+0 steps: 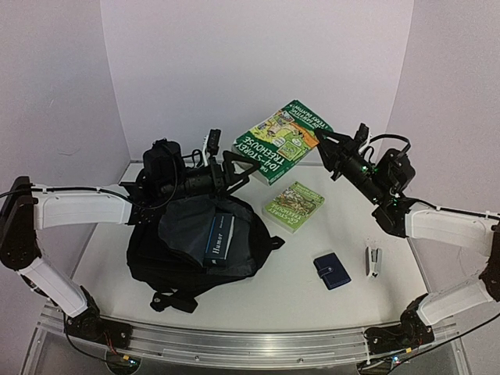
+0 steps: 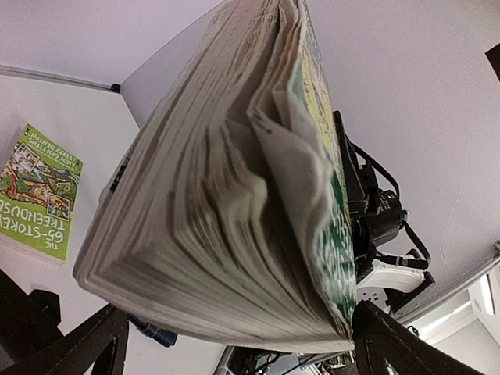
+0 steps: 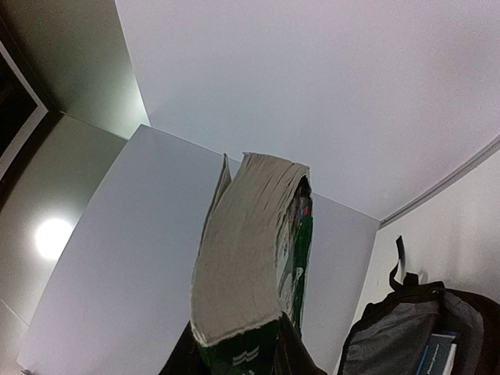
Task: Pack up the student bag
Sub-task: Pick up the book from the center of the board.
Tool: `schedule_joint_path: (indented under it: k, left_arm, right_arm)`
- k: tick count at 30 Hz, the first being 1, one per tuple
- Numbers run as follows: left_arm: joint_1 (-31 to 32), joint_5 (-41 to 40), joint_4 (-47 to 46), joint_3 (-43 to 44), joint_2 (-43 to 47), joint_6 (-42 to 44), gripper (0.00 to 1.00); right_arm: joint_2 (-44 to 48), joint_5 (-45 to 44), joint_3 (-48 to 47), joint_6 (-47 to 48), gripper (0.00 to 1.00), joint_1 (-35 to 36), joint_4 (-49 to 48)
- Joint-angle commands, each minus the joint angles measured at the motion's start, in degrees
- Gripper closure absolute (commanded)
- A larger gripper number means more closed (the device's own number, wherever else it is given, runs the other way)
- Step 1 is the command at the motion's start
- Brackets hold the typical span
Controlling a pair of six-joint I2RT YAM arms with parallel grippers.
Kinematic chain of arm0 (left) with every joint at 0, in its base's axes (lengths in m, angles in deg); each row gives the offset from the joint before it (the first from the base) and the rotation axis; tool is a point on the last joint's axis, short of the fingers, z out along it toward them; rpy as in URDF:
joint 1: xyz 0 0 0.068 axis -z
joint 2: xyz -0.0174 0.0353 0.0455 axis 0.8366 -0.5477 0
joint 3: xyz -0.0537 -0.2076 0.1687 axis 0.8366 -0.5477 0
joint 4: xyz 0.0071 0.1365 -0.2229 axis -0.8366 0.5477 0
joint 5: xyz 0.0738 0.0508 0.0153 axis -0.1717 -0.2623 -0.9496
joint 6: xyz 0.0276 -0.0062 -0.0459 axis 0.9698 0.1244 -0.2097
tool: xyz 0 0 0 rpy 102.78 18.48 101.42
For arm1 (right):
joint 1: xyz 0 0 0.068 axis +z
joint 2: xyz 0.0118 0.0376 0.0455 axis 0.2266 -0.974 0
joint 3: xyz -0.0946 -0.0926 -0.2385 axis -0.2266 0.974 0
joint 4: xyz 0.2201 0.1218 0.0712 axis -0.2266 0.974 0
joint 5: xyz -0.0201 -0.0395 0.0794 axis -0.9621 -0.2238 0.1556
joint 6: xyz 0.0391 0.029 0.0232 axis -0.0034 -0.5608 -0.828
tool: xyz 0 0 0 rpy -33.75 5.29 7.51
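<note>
The student bag (image 1: pixel 183 258) lies open at the left, grey lining up, with a blue "Humor" book (image 1: pixel 219 238) inside; the bag also shows in the right wrist view (image 3: pixel 391 336). A thick green Treehouse book (image 1: pixel 285 141) hangs in the air behind it. My right gripper (image 1: pixel 326 147) is shut on its right corner, and the book rises from the fingers in the right wrist view (image 3: pixel 250 242). My left gripper (image 1: pixel 234 160) is at the book's left end. In the left wrist view the page block (image 2: pixel 219 195) fills the space between the wide-apart jaws.
A second, smaller green Treehouse book (image 1: pixel 294 205) lies on the table right of the bag. A dark-blue wallet (image 1: pixel 332 270) and a stapler (image 1: pixel 374 262) lie at the front right. White walls close the back and sides.
</note>
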Motion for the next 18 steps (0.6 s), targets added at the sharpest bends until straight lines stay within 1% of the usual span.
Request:
schedule_joint_path:
  k: [1, 4, 6, 7, 9, 12, 15, 17, 18]
  left_arm:
    - [0.3, 0.1, -3.4, 4.1, -0.4, -0.2, 0.00]
    - [0.3, -0.5, -4.1, 4.9, -0.1, 0.5, 0.01]
    - [0.3, -1.4, -4.5, 5.0, 0.2, 0.8, 0.05]
    - [0.3, -1.8, -4.7, 5.0, 0.3, 0.8, 0.08]
    - [0.3, -2.3, -5.2, 5.2, 0.1, 0.7, 0.19]
    - [0.3, -2.6, -6.8, 5.4, -0.6, -0.3, 0.38]
    - [0.3, -2.9, -7.6, 5.3, -1.2, -1.4, 0.52]
    - [0.3, -3.5, -7.6, 4.9, -1.3, -1.8, 0.63]
    - [0.3, -3.8, -7.7, 4.7, -1.3, -2.0, 0.71]
  right_arm:
    - [1.9, -1.0, -0.6, -2.2, 1.00, 1.1, -9.7]
    - [1.8, -1.4, 0.1, -2.4, 1.00, 1.5, -9.8]
    - [1.8, -1.8, 0.7, -2.5, 1.00, 1.8, -10.3]
    - [1.8, -1.9, 1.0, -2.6, 1.00, 1.8, -10.3]
    - [1.7, -2.1, 1.4, -2.8, 1.00, 2.0, -10.6]
    - [1.6, -2.4, 1.7, -2.9, 1.00, 2.2, -10.8]
    - [1.6, -2.7, 2.2, -2.9, 1.00, 2.3, -10.9]
    - [1.5, -3.0, 2.6, -2.6, 1.00, 2.4, -10.9]
    - [1.5, -3.0, 2.7, -2.4, 1.00, 2.3, -10.8]
